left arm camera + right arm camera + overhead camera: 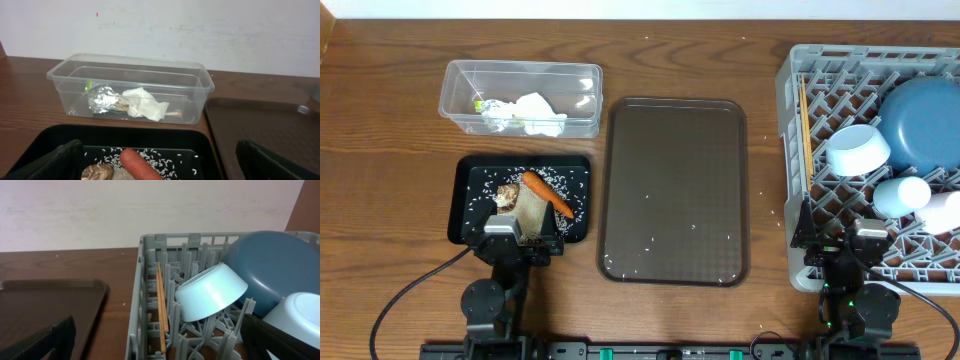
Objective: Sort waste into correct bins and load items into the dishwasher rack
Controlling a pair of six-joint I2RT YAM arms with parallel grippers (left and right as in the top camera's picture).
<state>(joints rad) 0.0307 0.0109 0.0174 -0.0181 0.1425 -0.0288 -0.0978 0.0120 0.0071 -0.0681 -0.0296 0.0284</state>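
Observation:
The black tray point(465, 215) holds scattered white rice point(565, 185), an orange carrot point(548, 193) and a brown food lump point(507, 195). The clear tub point(520, 72) behind it holds crumpled white paper point(535, 112) and a foil-lined wrapper point(480, 104). The grey rack point(790, 120) holds the chopsticks point(806, 130), white bowl point(857, 148), blue plate point(920, 120), light-blue cup point(902, 195) and pinkish-white cup point(945, 212). My left gripper point(520, 240) is open and empty at the black tray's near edge, above the carrot point(140, 165). My right gripper point(840, 245) is open and empty at the rack's near left corner.
A flat brown serving tray point(675, 190) with a few rice grains lies between the bins and the rack. In the right wrist view its corner point(50, 300) is left of the rack wall point(140, 295). Bare wooden table lies beyond the tub.

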